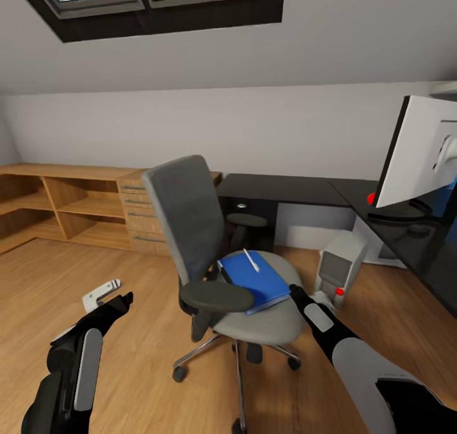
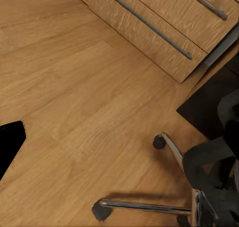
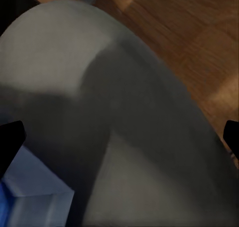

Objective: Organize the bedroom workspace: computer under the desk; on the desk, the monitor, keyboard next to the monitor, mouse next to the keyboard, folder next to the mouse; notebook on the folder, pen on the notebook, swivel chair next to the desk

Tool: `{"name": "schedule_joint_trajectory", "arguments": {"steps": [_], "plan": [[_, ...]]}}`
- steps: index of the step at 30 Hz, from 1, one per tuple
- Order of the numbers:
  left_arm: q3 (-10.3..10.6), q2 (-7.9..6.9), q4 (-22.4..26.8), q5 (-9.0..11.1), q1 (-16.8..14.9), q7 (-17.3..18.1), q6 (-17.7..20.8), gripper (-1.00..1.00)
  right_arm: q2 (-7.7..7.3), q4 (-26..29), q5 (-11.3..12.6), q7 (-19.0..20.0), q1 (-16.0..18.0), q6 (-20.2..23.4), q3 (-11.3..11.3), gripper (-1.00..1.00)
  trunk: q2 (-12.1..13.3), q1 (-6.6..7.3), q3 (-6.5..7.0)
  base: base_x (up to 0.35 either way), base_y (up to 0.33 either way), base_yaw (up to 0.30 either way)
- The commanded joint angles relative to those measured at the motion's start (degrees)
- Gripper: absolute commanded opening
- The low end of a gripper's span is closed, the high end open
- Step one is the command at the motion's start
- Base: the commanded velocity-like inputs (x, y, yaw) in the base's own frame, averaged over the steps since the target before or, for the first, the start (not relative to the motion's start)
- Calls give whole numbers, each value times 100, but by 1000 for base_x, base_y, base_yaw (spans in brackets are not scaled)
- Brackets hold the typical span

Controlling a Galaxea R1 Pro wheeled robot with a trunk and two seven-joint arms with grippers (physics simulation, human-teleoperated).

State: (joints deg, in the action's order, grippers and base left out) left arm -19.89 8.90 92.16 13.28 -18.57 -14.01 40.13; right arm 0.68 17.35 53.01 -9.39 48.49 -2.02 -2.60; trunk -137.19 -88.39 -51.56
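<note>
On the swivel chair (image 1: 254, 307) seat, the thin, light, stiff blue folder (image 1: 254, 280) invites a near-edge pinch; right gripper (image 3: 119, 137) spread wide.

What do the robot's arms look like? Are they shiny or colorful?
Not colorful. Both arms are black with long light grey panels set into them, like smooth armor plates. The left arm is chunky and rounded, tapering to the dark left gripper with its black jaws. The right arm has a bigger pale grey shell and a small grey patch nearer its black wrist. No cables or markings show.
</note>
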Motion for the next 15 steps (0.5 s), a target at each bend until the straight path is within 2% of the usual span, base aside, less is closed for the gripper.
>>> {"name": "schedule_joint_trajectory", "arguments": {"steps": [1,10,15], "plan": [[-5,5,4,58,-6,-41,21,100,9,20,78,13,3,-15,-8,100,-3,1,-5,0,0,115],[2,15,-3,58,-6,-43,21,100,-4,50,77,13,3,-18,-4,100,-3,1,-5,0,0,25],[7,14,-12,61,-6,-47,21,100,3,44,78,18,3,-18,-4,100,-3,1,-5,0,0,255]]}}
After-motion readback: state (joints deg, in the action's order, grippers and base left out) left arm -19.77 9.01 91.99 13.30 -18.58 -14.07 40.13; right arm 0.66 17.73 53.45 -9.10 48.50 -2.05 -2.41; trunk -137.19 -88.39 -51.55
